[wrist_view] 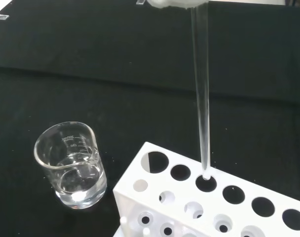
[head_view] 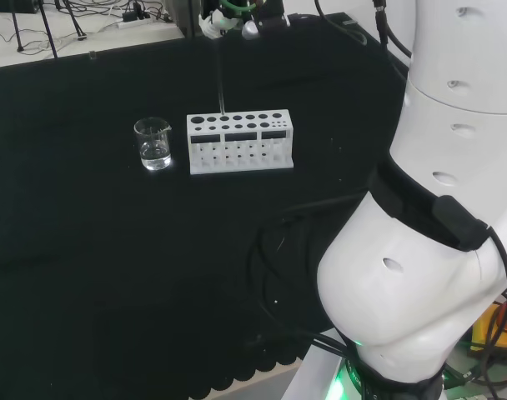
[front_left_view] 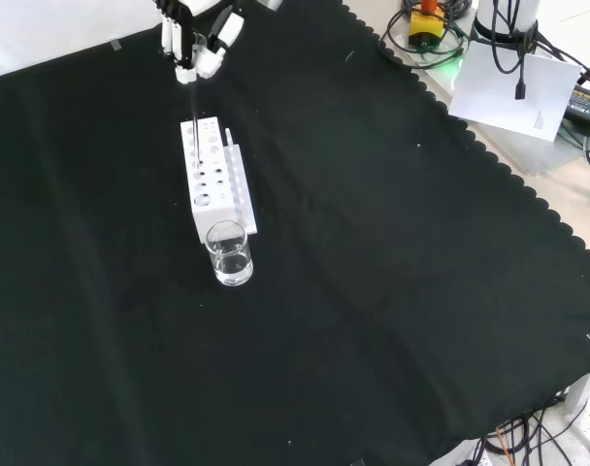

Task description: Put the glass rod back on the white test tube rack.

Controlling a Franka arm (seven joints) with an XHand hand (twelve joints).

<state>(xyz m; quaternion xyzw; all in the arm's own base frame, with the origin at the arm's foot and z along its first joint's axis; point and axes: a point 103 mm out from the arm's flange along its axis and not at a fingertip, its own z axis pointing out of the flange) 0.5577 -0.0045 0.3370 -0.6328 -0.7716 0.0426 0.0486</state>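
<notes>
rod tip at a rack hole

in the head view, a beaker [head_view: 153, 143] stands at the left on the black cloth [head_view: 87, 250], with clear liquid in its lower part. just to its right is the white rack [head_view: 240, 142], close to the beaker but apart from it. the glass rod [head_view: 221, 83] hangs upright over the rack's far row, its lower end at a hole near the rack's left end. the hand [head_view: 233, 21] is at the top edge of that view, above the rack, fingers curled round the rod's upper end. the arm's white links [head_view: 437, 208] take up the right side.

in the front view, the hand [front_left_view: 196, 44] comes in at the top left, pinching the rod [front_left_view: 192, 112], which runs down past the far end of the rack [front_left_view: 215, 180] to a hole nearer the beaker. the beaker [front_left_view: 228, 254] stands at the rack's near end.

in the wrist view, the beaker [wrist_view: 72, 165] holds a shallow pool of liquid. the rod [wrist_view: 202, 94] comes down from a blurred white part of the hand [wrist_view: 174, 3], and its tip meets the rim of a hole in the outer row of the rack [wrist_view: 219, 202]. whether the tip is inside the hole or just at its edge, i cannot tell.
</notes>
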